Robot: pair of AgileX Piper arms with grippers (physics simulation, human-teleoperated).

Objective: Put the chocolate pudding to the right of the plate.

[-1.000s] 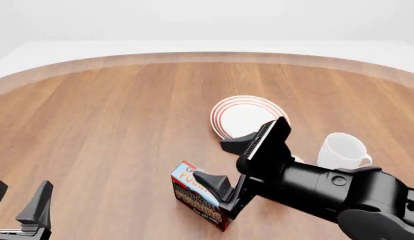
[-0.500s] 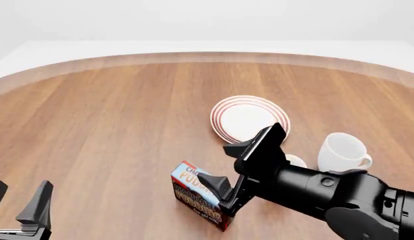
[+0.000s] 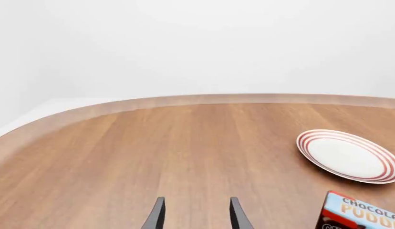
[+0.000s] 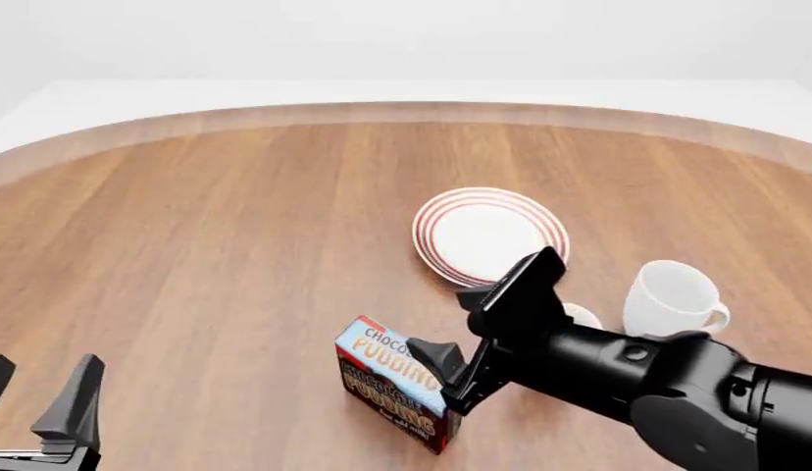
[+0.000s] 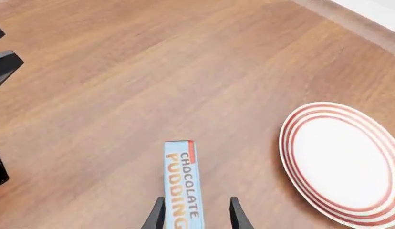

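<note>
The chocolate pudding stands on the wooden table, near and left of the plate. It has a light blue top and dark brown sides. My right gripper is open, just above the carton's right end. In the right wrist view the carton runs in between the fingertips of the right gripper, with a gap on each side, and the plate lies beyond. My left gripper is open and empty at the near left. Its view shows the left gripper, the plate and the carton.
A white mug stands right of the plate, close to my right arm. A second small white object shows partly behind that arm. The table's curved far edge runs across the back.
My right gripper has shifted a little to the right and lower beside the carton, so more of the carton's blue top shows. The carton, plate and left arm have not moved.
</note>
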